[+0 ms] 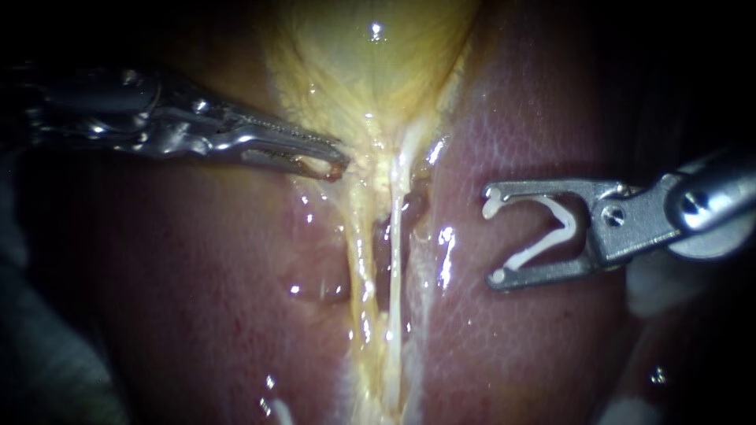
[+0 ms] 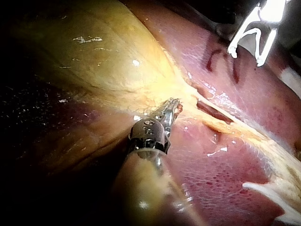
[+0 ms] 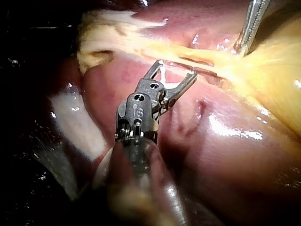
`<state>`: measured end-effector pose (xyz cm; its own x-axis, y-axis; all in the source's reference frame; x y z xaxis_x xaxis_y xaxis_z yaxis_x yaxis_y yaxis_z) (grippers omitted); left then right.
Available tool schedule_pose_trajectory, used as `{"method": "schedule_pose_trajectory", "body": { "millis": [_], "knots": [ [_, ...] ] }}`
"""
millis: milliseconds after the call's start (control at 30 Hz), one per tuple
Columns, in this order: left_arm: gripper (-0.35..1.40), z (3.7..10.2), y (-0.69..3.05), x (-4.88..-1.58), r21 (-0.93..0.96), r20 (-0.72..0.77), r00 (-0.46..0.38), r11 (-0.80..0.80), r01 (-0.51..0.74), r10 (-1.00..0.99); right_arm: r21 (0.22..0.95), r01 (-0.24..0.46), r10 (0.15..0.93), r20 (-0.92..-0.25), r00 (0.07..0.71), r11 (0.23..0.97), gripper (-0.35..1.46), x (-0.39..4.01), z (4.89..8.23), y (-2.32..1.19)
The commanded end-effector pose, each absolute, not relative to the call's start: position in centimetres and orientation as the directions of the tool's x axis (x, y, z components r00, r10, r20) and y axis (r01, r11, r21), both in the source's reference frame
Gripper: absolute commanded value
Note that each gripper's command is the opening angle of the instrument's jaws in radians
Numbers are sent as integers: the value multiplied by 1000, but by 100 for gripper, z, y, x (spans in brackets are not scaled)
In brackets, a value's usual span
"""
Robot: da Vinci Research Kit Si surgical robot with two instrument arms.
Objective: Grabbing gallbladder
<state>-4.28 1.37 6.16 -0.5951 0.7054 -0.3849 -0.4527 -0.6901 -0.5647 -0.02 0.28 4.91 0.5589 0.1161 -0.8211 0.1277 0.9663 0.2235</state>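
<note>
Two instruments flank the gallbladder's narrowing neck, and my left one is at its edge.

My left instrument [image 1: 329, 161] lies nearly level, its jaws a narrow slit apart and its tips against the frayed yellow fringe. I judge nothing is gripped yet. The gallbladder [image 1: 370, 71] sits just ahead of and above those tips, its long axis running from the upper middle down into a pale tube [image 1: 394, 260] over the liver [image 1: 197, 315], so the left is much nearer. My right instrument [image 1: 494, 241] stands well apart over liver, its jaws wide, with a white clip [image 1: 551, 232] seated against both. The gallbladder's upper body is cut off, and glare blurs the tissue at the left tips.
</note>
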Motion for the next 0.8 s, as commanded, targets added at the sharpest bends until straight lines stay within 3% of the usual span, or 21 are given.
{"method": "schedule_pose_trajectory", "body": {
  "millis": [33,800],
  "knots": [
    [-35,614,139,-426,-569,-384,-594,-688,-451,707,224,128,116,-821,559,966,49,-2,492,28],
    [-35,528,165,-394,-590,-446,-484,-654,-474,753,224,128,116,-821,559,966,49,-2,492,28]
  ]
}}
